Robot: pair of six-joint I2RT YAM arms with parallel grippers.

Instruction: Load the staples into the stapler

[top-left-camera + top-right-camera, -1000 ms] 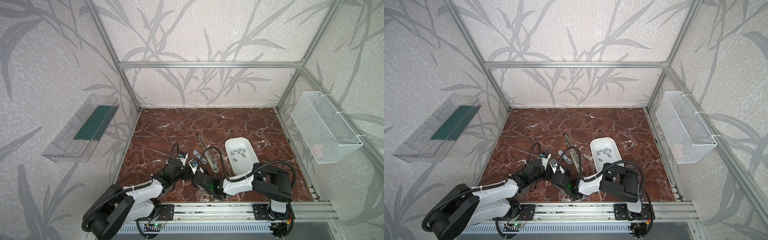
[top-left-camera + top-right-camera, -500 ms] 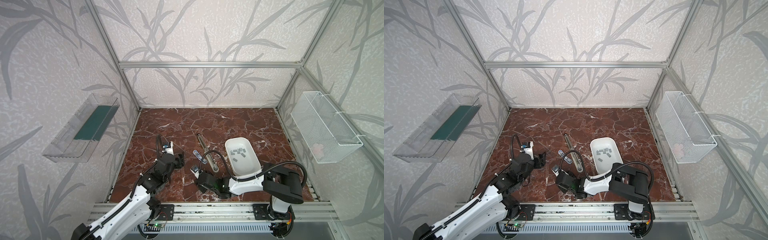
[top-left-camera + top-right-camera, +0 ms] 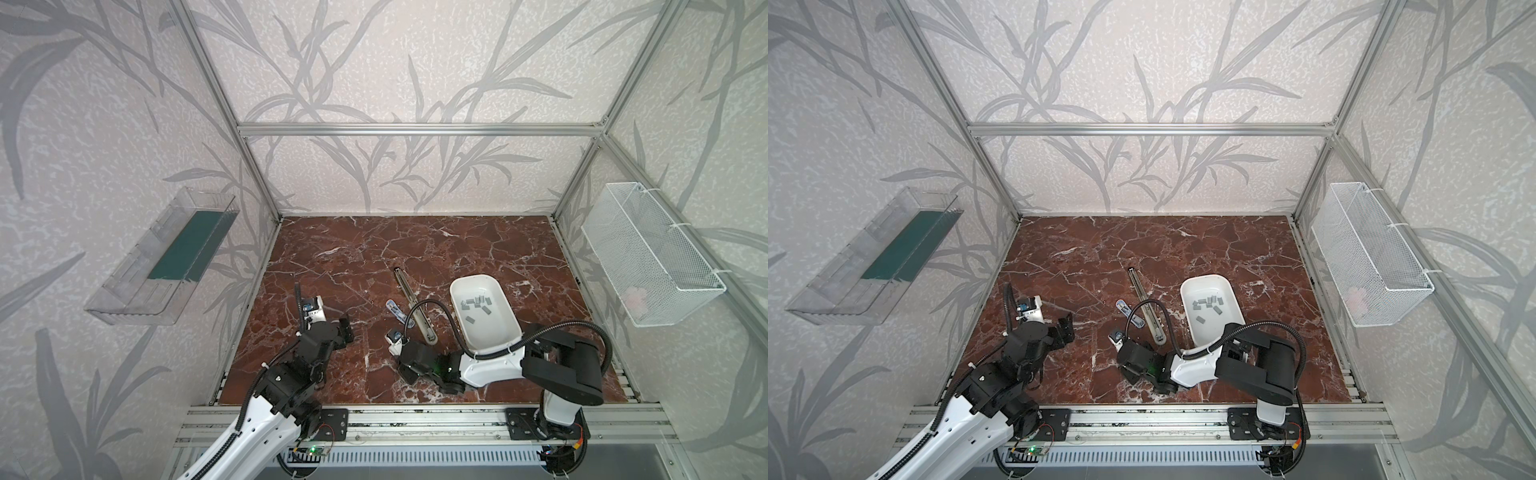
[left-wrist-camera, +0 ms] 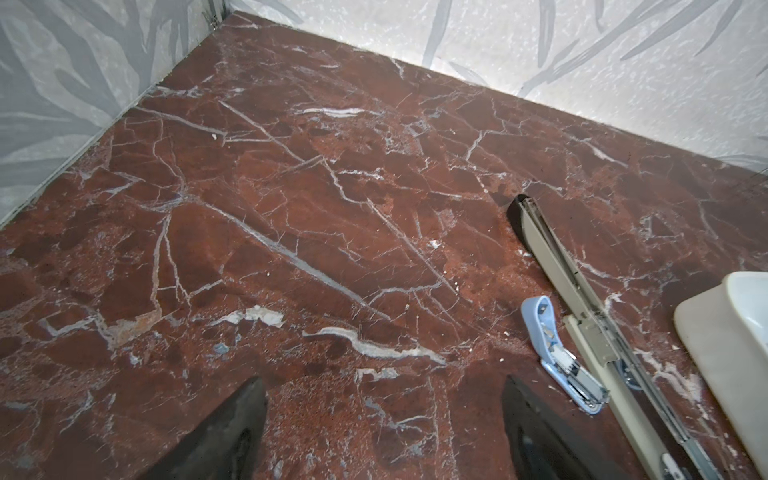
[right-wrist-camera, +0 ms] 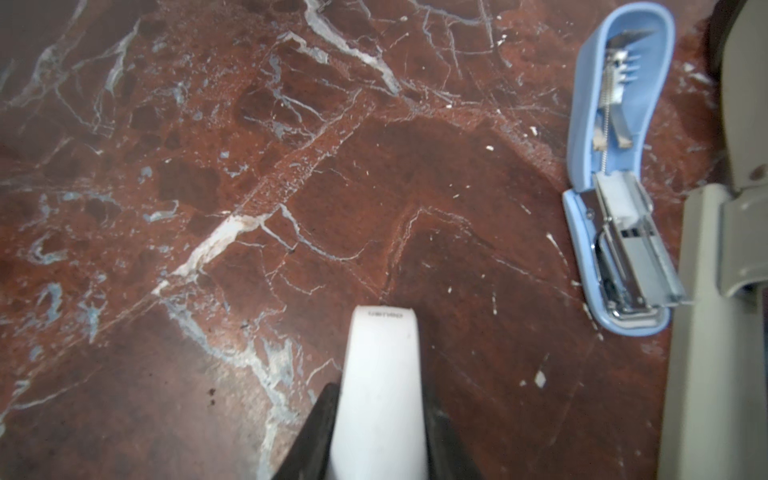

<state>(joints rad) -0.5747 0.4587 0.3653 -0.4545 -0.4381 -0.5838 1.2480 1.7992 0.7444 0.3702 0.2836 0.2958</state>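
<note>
Leftward we drew the empty, wide-open left end effector point(image 4: 382, 386); the right end effector point(image 5: 380, 395) clamps a white stapler point(image 5: 382, 349) for loading.

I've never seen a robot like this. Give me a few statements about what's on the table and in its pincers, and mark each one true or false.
1. The staples lie in the white tray. True.
2. The left pincer holds the blue stapler. False: that pincer is open and empty.
3. The right pincer is shut on a white item. True.
4. The blue stapler is closed. False: it lies opened out flat, beside the long beige stapler.
</note>
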